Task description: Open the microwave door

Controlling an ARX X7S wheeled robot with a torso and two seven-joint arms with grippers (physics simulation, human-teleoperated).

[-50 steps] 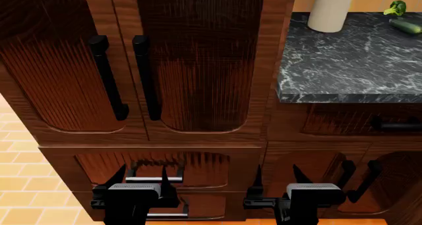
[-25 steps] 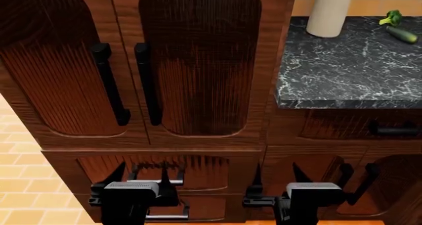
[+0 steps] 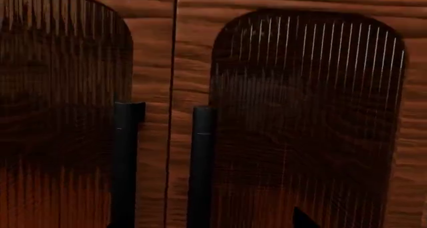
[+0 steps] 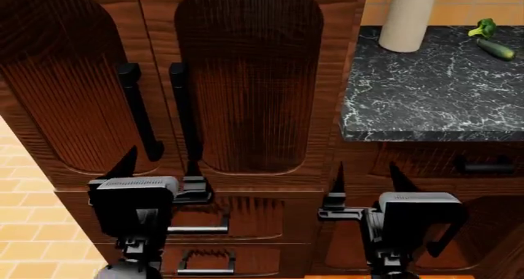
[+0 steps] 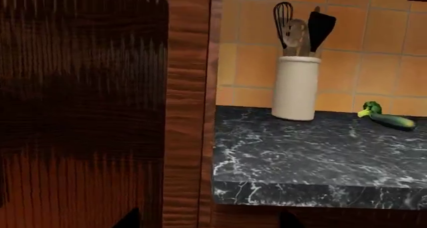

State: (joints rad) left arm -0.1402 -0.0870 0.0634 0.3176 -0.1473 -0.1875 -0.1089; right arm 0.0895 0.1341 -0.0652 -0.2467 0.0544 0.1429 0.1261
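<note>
Both grippers — left (image 4: pixel 159 164), right (image 4: pixel 364 178) — jaws spread, nothing held; microwave not visible, tall cabinet doors (image 4: pixel 245 76) shut.

Three cams, all facing the wood cabinet front.

Head cam looks fwd and down from above both arms; cabinet doors (image 4: pixel 245 76) fill 9–12 o'clock, marble counter (image 4: pixel 434 89) at 2 o'clock. L wrist cam sits close on the two black handles (image 3: pixel 200 163). R wrist cam shares the counter (image 5: pixel 313 153), utensil crock (image 5: pixel 295 87) and cabinet edge w/ head view.
</note>
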